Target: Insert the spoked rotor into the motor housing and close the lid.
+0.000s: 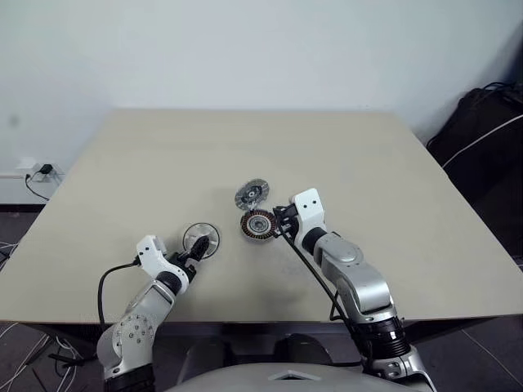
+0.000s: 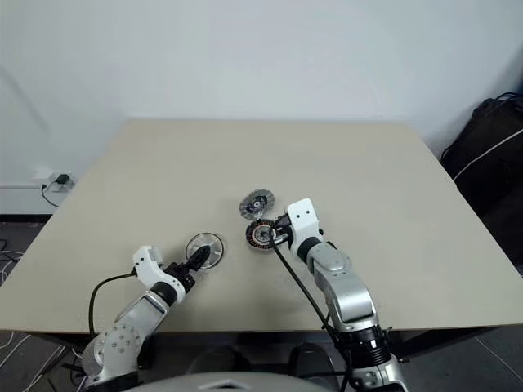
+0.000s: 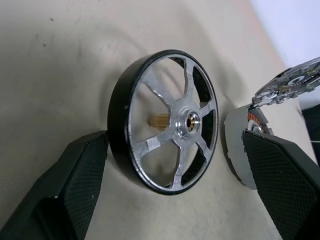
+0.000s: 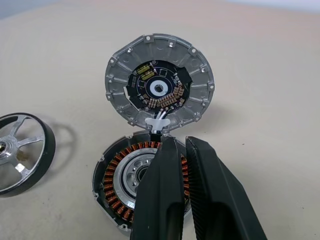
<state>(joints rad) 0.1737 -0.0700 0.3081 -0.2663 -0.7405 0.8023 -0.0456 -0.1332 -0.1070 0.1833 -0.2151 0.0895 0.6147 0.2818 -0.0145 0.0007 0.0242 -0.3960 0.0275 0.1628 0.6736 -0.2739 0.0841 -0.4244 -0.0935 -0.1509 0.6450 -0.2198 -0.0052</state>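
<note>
a: where's the spoked rotor (image 3: 170, 122)?
b: flat on the table (image 1: 392, 163), near-left of centre, between the left gripper (image 1: 196, 249)'s widely spread fingers, which don't clearly touch it.
a: and the motor housing (image 4: 122, 182)?
b: just right of the rotor, copper windings up. its lid (image 4: 159, 82) stands tilted open at the far edge, hinged there, circuit side showing.
a: the right gripper (image 4: 182, 192)?
b: fingers nearly closed together, holding nothing, tips over the housing's near rim.
</note>
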